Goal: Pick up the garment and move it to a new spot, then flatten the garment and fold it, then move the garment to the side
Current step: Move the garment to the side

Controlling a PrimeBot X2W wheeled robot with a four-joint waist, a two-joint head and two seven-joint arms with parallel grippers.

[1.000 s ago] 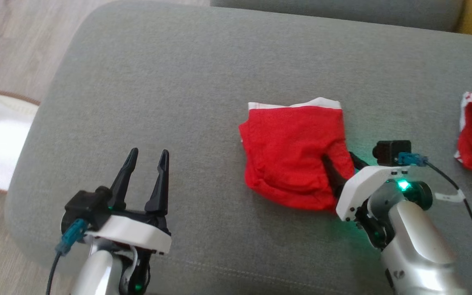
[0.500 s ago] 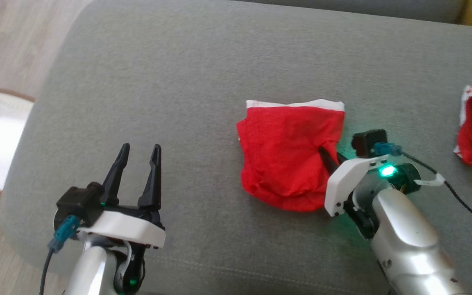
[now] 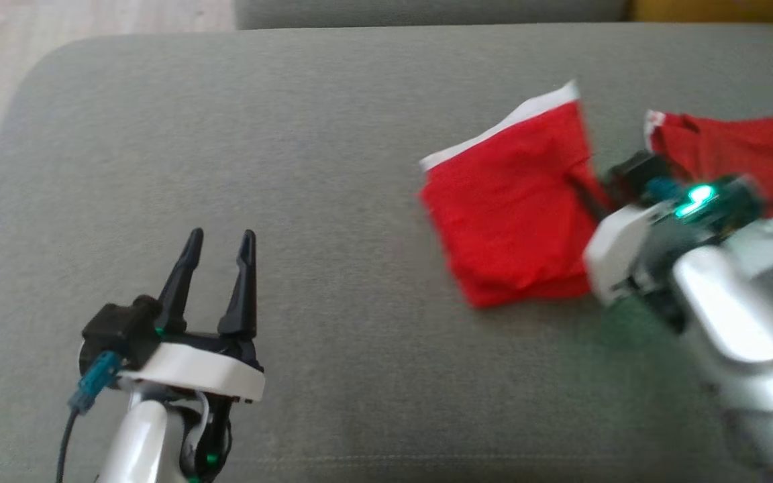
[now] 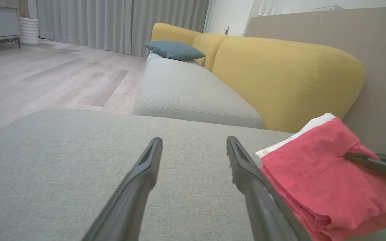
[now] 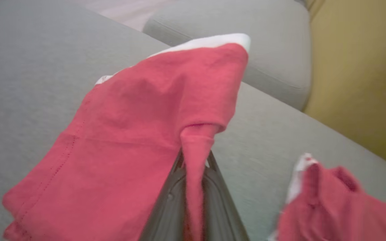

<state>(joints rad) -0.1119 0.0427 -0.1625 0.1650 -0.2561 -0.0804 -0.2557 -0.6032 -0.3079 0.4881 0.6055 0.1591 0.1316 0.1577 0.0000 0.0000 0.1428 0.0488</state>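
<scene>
The garment [image 3: 507, 215] is a folded red piece with a white band along its far edge, lifted off the grey cushion [image 3: 292, 134]. My right gripper [image 3: 578, 191] is shut on a pinch of the garment's right edge, and the cloth is tilted and drawn up there. The right wrist view shows the red garment [image 5: 129, 134] bunched between the closed right gripper [image 5: 194, 157]. My left gripper [image 3: 219, 235] stands open over bare cushion at the lower left, nothing between its fingers. In the left wrist view the left gripper [image 4: 193, 140] has the garment [image 4: 320, 180] to its right.
A second red cloth [image 3: 742, 157] with white trim lies just right of the held garment, also in the right wrist view [image 5: 330, 207]. A yellow sofa back [image 4: 280, 77] and a blue pillow [image 4: 174, 50] lie beyond. Wooden floor [image 3: 91, 20] borders the cushion's left edge.
My right gripper has shut on the garment's right edge and drawn it rightward, closer to the second red cloth, turning it askew. The head camera has shifted. The left gripper stays open.
</scene>
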